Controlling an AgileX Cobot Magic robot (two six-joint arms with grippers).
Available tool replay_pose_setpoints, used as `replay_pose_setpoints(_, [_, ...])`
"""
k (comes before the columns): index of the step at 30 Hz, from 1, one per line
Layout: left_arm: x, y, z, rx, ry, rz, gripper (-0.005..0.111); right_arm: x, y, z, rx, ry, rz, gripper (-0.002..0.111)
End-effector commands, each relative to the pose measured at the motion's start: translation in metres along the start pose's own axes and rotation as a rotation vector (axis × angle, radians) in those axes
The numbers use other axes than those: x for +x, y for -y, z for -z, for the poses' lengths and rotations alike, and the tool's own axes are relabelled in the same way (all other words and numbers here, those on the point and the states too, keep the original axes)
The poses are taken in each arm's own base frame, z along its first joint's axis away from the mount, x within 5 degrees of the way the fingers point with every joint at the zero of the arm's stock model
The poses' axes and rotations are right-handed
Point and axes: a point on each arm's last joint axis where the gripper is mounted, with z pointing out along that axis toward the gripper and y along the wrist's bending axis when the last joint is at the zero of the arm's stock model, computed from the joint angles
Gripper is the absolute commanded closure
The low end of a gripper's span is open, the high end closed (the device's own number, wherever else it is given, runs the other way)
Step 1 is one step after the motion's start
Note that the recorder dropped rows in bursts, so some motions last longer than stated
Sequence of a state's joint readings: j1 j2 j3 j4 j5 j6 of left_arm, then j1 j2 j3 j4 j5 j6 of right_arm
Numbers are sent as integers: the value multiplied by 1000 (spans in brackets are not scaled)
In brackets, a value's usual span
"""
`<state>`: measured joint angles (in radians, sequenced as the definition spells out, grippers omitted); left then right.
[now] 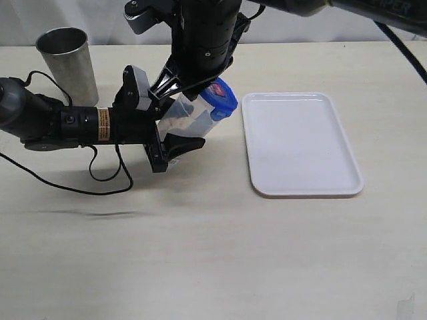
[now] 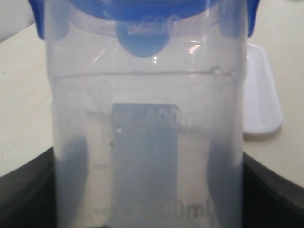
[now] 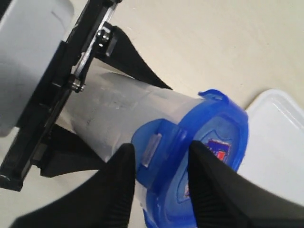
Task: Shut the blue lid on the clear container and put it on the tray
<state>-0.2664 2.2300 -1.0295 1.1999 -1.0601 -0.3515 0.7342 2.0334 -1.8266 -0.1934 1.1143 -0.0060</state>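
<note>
Near the middle of the frame, your left gripper (image 1: 170,125) comes in from the left side. It is shut tight on the bottom part of the clear container (image 1: 189,117), with one finger (image 2: 23,194) on each side. It holds the container up off the table (image 1: 200,253). The container leans, with its top toward the upper right. You can see right through its walls to the printed marks and a sticker.

The blue lid (image 1: 223,100) sits on the mouth of the container, just left of the tray.

Your right gripper (image 3: 159,152) reaches down from the top of the frame to the lid. Its jaws are part way open, with one finger (image 3: 118,185) on each side of a lid tab. They look like they touch the lid, but you cannot tell if they squeeze it.

The tray (image 1: 300,143) lies flat on the table at the right of the frame, beside the container and not touching it.

Farthest back, at the upper left, a steel cup (image 1: 67,60) stands upright. You cannot see what is in it.
</note>
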Motion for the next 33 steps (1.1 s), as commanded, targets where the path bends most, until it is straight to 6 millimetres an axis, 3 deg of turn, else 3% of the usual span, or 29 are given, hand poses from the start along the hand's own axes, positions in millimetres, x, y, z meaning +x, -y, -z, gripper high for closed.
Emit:
replay_pose_setpoints(1, [-13, 5, -1, 43, 91, -60, 107, 0, -16, 6, -121, 43, 17, 76])
replay_pose_setpoints(10, [-14, 4, -1, 37, 104, -68, 107, 3, -9, 78, -157, 222, 63, 76])
replay_pose_setpoints(16, [-16, 5, -1, 45, 125, -68, 107, 12, 0, 107, -129, 271, 63, 76])
replay_pose_setpoints(20, [-19, 6, 0, 49, 162, -64, 107, 23, 5, 113, -67, 331, 49, 79])
replay_pose_setpoints(25, [-21, 4, 2, 40, 165, -69, 107, 50, 13, 115, 57, 406, 43, 104])
replay_pose_setpoints(28, [-20, 3, 2, 38, 165, -68, 107, 68, 17, 112, 127, 432, 29, 104])
replay_pose_setpoints(33, [-20, 3, 2, 38, 165, -68, 107, 95, 35, 89, 169, 408, -79, 104])
